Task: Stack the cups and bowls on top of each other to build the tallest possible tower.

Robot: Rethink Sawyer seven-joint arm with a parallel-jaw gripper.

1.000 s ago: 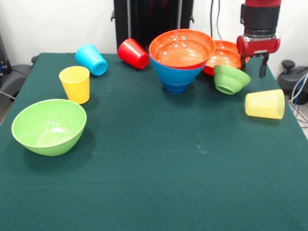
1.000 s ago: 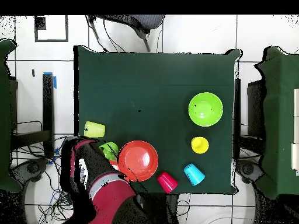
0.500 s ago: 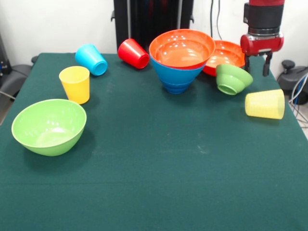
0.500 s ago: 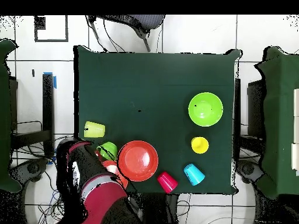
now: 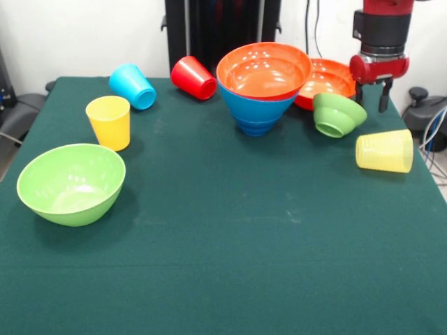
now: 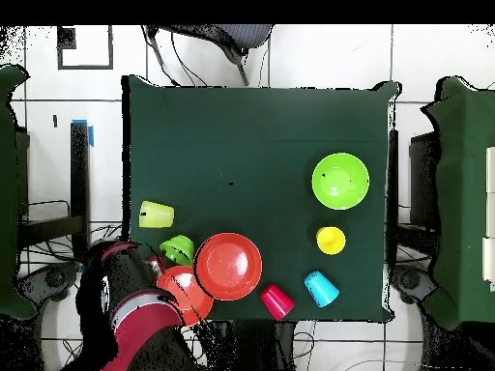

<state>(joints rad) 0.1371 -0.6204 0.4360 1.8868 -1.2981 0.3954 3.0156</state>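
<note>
Gripper [image 5: 371, 96] is seen empty, jaws apart, above the table's edge beside the second orange-red bowl [image 5: 323, 79] and tilted small green bowl [image 5: 336, 114]; the tower [image 5: 262, 85], orange-red nested in blue, is located mid-back.

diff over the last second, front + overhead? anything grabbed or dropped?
The gripper drew back off the small green bowl, uncovering the second orange-red bowl in the overhead view. The small green bowl shifted slightly and lies tilted against that bowl. Nothing was grabbed or dropped; the gripper is open and empty. The orange-on-blue stack, big green bowl and all four cups stayed put.
</note>
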